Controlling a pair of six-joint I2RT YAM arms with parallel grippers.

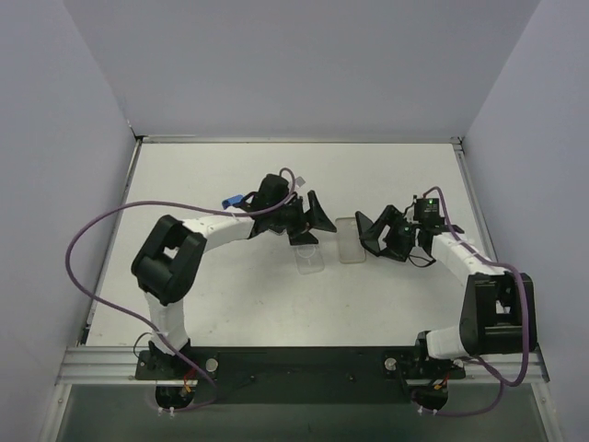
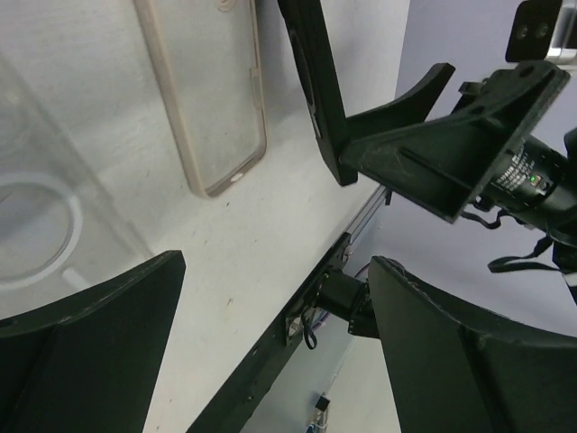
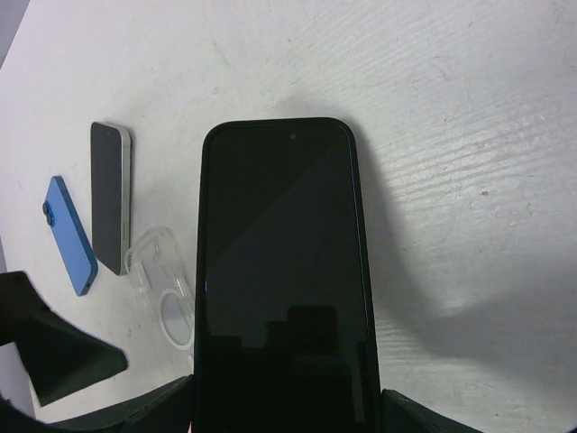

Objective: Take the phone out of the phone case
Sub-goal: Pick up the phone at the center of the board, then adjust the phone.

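My right gripper (image 3: 284, 417) is shut on a black phone (image 3: 279, 253), screen towards the camera, held above the table. A dark matte rim around the screen looks like its case. In the top view the right gripper (image 1: 375, 232) points left at mid-table. My left gripper (image 1: 317, 214) faces it from the left, open and empty; its two fingers frame the bottom of the left wrist view (image 2: 279, 361). The right gripper (image 2: 433, 144) shows there too, with the phone's edge (image 2: 315, 81) beside it.
An empty clear case with a ring (image 1: 310, 261) lies below the left gripper, also in both wrist views (image 2: 36, 225) (image 3: 167, 289). A second empty case with a beige rim (image 1: 350, 241) (image 2: 212, 90) lies between the grippers. A silver-edged phone (image 3: 113, 194) and a blue phone (image 3: 72, 236) lie farther left.
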